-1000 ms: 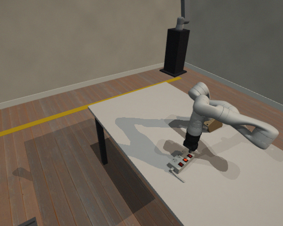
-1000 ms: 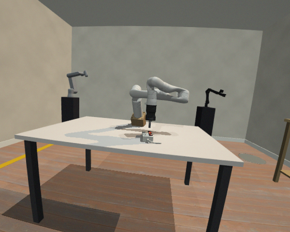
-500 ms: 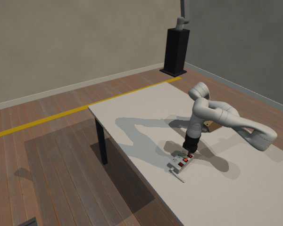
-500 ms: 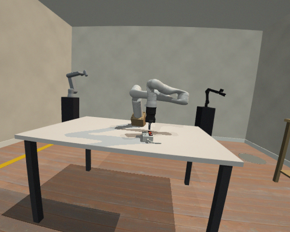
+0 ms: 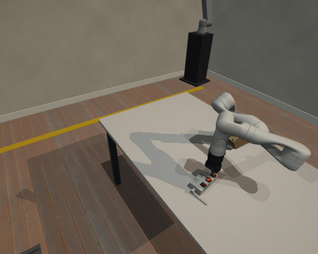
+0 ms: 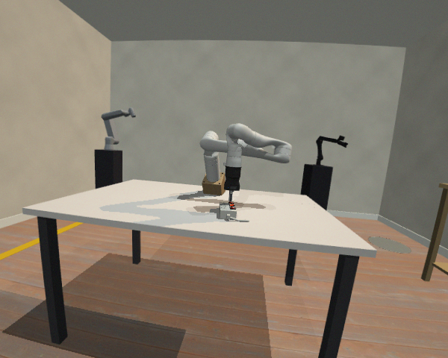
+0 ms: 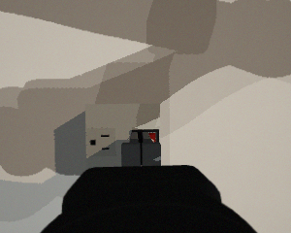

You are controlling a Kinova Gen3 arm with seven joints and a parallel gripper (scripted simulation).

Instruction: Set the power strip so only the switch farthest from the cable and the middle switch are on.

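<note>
A grey power strip [image 5: 202, 181] lies flat on the white table, right way up, with its cable [image 5: 197, 198] at the near end. It has three red rocker switches: the one nearest the cable [image 5: 203, 184], the middle one [image 5: 208, 179] and the farthest one [image 5: 213, 175]. Only the middle switch glows bright red. My gripper [image 5: 213, 172] is shut and empty, pointing straight down, its fingertips at the farthest switch. In the wrist view the shut fingers [image 7: 141, 142] cover most of that red switch [image 7: 152, 137]. The strip also shows in the exterior view [image 6: 227, 210].
A tan wooden block [image 5: 237, 142] sits at the arm's base behind the strip. The table's left edge [image 5: 142, 169] runs close to the strip. Two other arms on black pedestals [image 6: 107, 166] [image 6: 316, 180] stand off the table.
</note>
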